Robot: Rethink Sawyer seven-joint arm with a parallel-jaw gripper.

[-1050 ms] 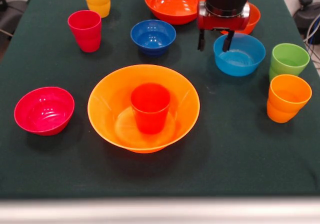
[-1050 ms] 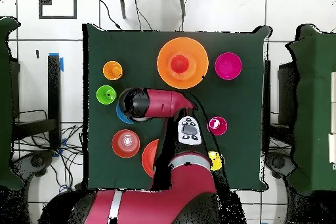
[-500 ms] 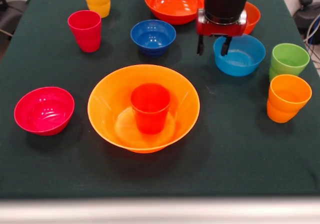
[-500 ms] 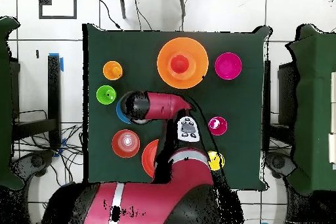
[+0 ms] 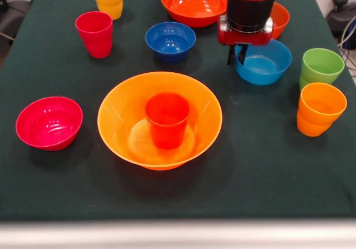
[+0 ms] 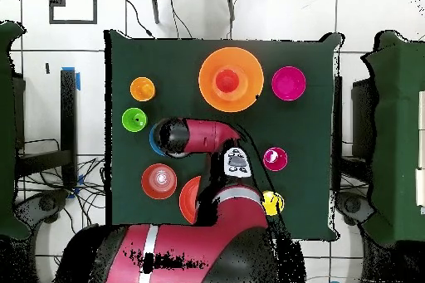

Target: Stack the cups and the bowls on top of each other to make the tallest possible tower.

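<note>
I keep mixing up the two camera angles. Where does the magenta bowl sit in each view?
Front view: the magenta bowl sits at the left, beside the big orange bowl.
Overhead view: the magenta bowl sits upper right, to the right of the big orange bowl.
Shared landmark: the big orange bowl with the red-orange cup standing in it.

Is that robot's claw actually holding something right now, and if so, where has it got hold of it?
Yes, it has hold of the light blue bowl by the rim. The end effector is down at the left rim (front view) of the light blue bowl, which sits on the table; the fingers are closed on the rim.
</note>
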